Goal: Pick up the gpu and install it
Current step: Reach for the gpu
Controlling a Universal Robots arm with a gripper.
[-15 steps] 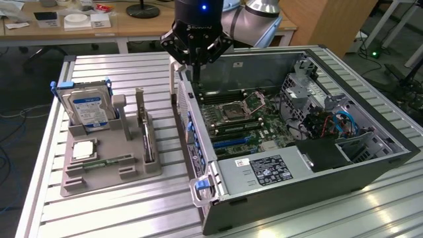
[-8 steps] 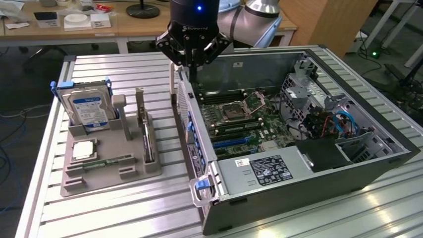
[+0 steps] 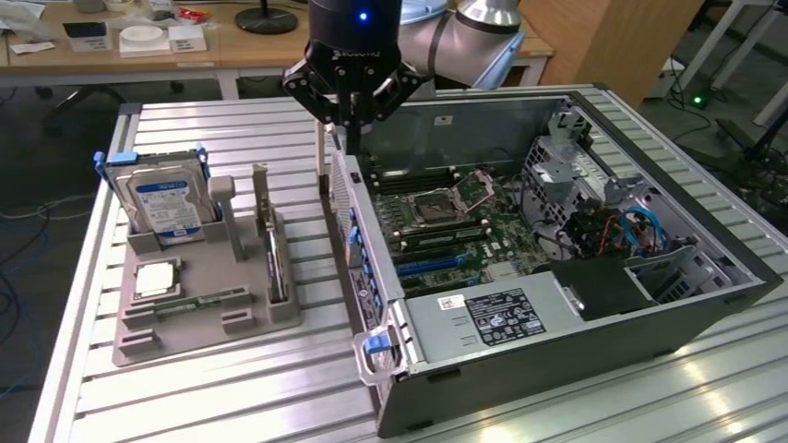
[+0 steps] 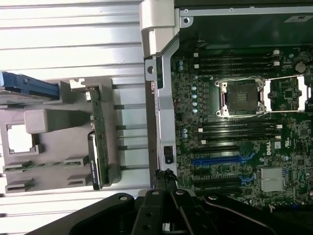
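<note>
Beware of clipping the case wall (image 3: 345, 189) with the gripper (image 3: 351, 140), clamped fully shut on nothing and poised over that rim. Beware too of toppling the gpu (image 3: 268, 247) if met with closed jaws. Look for it standing on edge, apparently slotted, in the grey holder (image 3: 197, 309) on the counter (image 3: 221, 388), around 7 o'clock from the gripper in the exterior view, well apart.

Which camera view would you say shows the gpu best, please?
The exterior view: the gpu stands on edge in the gray holder, with its side and silver bracket visible. The wrist view looks down on the gpu, so it appears as a thin strip, edge-on.
</note>
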